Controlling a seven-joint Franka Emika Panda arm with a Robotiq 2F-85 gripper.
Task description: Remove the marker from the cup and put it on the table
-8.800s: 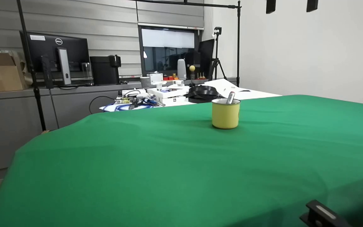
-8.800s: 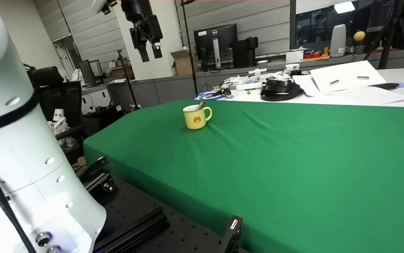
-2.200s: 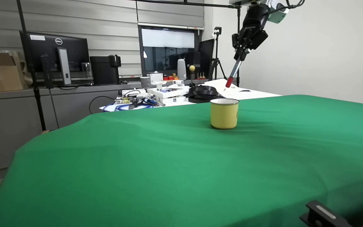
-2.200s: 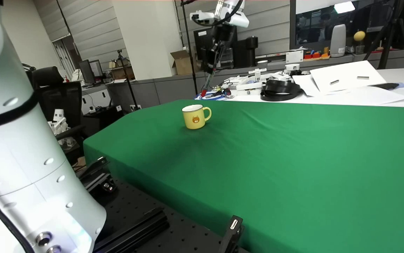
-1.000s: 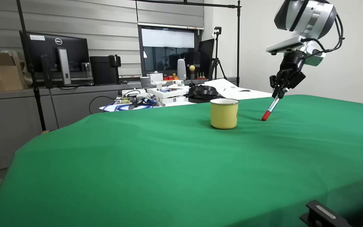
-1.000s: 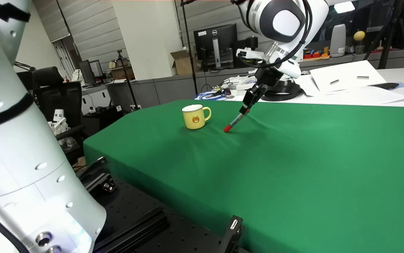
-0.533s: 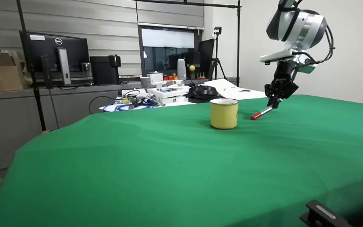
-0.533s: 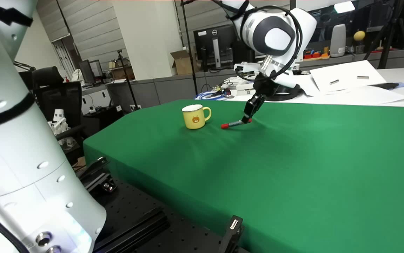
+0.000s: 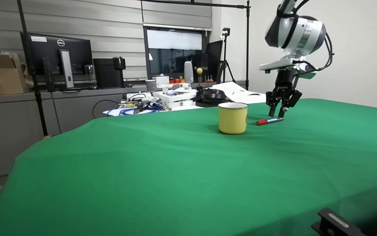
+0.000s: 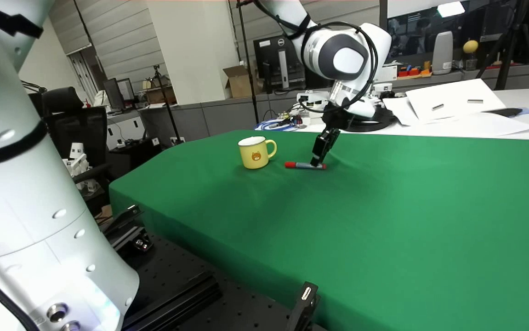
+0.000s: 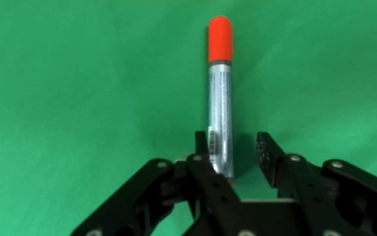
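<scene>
- Green-covered, the table (image 9: 149, 183) spread wide in both exterior views.
- Flat on it lay the marker (image 11: 220, 105), red cap toward the upright cup (image 10: 253, 153), near but apart.
- At the marker's other end, the gripper (image 9: 276, 114) stood with fingers parted, marker loose between them.

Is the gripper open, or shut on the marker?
The gripper is open: the wrist view shows green cloth between the marker and one finger.

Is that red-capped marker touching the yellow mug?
Apart. In both exterior views, the green tablecloth shows between the red-capped marker and the yellow mug.
</scene>
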